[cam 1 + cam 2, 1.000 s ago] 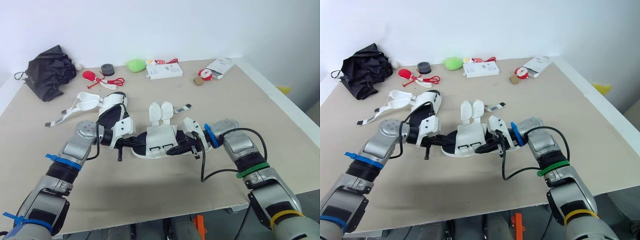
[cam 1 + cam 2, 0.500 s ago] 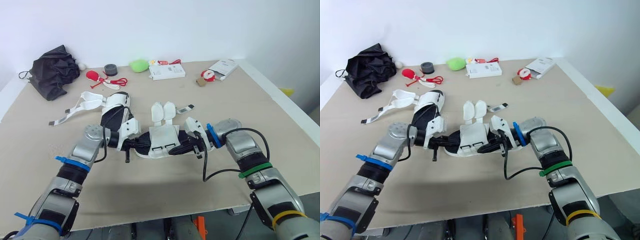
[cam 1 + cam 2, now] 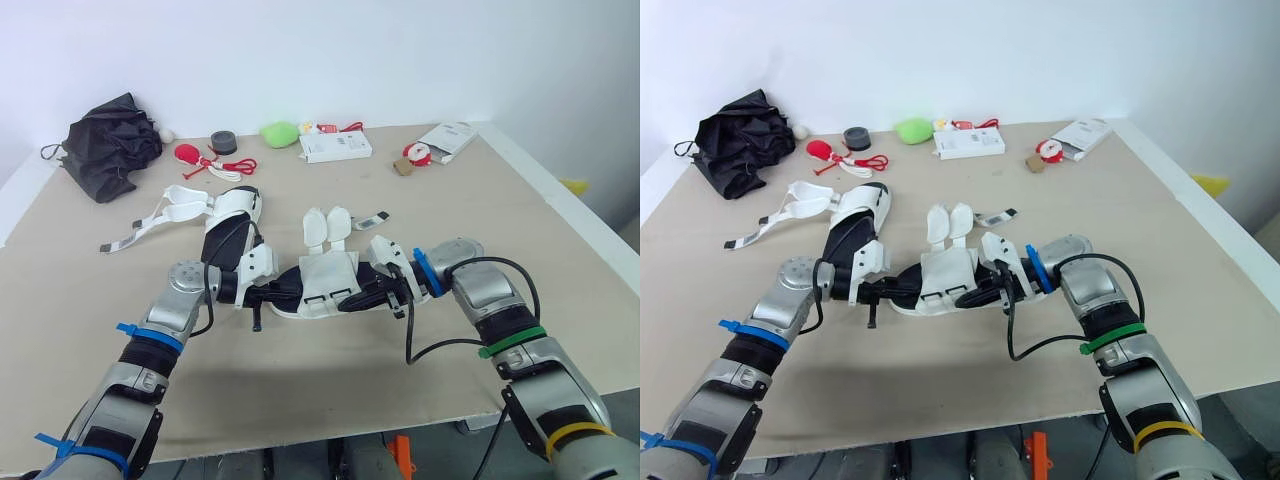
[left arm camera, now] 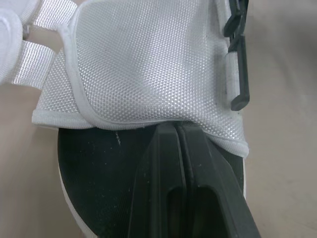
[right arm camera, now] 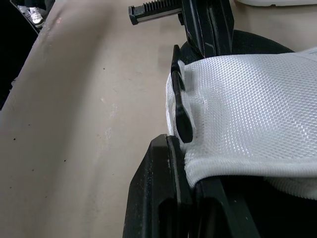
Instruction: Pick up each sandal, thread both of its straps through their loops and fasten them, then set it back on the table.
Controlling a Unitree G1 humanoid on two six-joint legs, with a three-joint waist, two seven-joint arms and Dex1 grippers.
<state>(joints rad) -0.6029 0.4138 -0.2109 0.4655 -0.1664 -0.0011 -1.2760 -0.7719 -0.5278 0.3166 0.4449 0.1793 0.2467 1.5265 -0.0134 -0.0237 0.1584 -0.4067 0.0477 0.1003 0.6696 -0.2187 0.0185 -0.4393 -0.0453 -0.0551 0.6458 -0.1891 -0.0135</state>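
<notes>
Sandal (image 3: pixel 322 278) sits between our grippers: our right gripper (image 3: pixel 354 299) pinches its white flap (image 5: pixel 247 109); our left gripper (image 3: pixel 274 292), fingers pressed together, seems tucked beneath that flap.

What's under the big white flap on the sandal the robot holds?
The black footbed pokes out from under the white flap. Everything farther beneath the flap is covered, so it can't be seen.
</notes>
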